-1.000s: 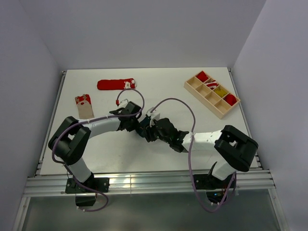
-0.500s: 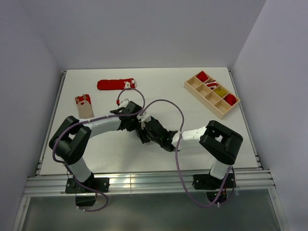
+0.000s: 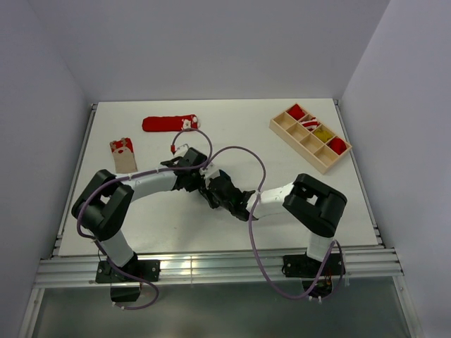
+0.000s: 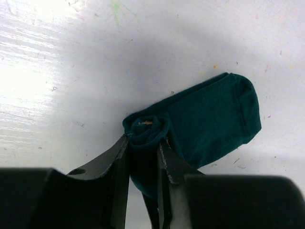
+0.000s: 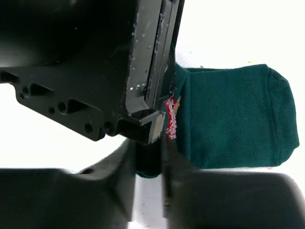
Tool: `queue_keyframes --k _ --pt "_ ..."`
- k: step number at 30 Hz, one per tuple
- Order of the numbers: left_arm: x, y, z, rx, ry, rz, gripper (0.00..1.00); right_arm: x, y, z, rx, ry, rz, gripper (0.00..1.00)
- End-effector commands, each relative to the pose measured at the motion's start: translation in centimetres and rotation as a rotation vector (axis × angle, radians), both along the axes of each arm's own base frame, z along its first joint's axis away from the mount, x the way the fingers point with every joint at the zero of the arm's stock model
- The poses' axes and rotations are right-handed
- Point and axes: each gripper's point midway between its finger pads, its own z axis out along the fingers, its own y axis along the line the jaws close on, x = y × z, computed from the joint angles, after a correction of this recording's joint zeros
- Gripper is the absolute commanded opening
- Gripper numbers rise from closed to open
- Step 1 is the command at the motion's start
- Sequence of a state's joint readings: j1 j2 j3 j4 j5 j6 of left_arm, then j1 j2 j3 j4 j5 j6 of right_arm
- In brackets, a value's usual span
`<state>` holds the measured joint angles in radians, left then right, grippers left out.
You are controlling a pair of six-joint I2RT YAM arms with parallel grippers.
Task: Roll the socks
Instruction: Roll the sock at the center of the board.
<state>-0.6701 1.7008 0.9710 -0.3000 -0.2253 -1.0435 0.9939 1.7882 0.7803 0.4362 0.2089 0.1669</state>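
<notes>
Nearest the arm bases, both grippers meet mid-table (image 3: 141, 225) on one thing: the dark green sock (image 4: 209, 119). It lies flat on the white surface with the toe end spread out and the cuff end curled into a small tight roll. The left gripper (image 4: 144, 141) has its fingers clenched on that roll, pinching it from both sides. The right gripper (image 5: 148, 153) comes in just beside it, fingers narrowed with green fabric between them, right by the sock's red-and-white figure (image 5: 171, 117). So I'd call this mid-roll: the coil is started and most of the sock is not yet wound. The next move looks like a hand-over of the coil, one side holding it tight while the other turns it toward the toe, without letting it spring loose. Further back on the left lies the beige sock (image 3: 122, 155), flat. Beyond it the red sock (image 3: 169, 123) is stretched out, unrolled. At far right sits a wooden tray (image 3: 297, 148) with coloured bundles in its compartments.
</notes>
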Motion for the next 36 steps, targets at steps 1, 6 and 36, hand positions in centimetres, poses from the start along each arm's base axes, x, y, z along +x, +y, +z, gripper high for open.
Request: queue_keyframes --k 1,6,36 --pt "-1.2 -0.5 0.1 0.001 0.008 -0.054 0.08 -0.7 -2.1 -3.3 -0.110 0.099 -0.025 0.22" --pt "-0.9 -0.2 1.4 -0.013 -0.037 -0.039 0.36 -1.0 -2.5 -3.1 -0.051 0.163 -0.018 0.00" --pt "-0.9 -0.3 3.7 -0.315 -0.244 0.086 0.74 -1.4 -3.0 -1.8 0.440 0.909 0.124 0.00"
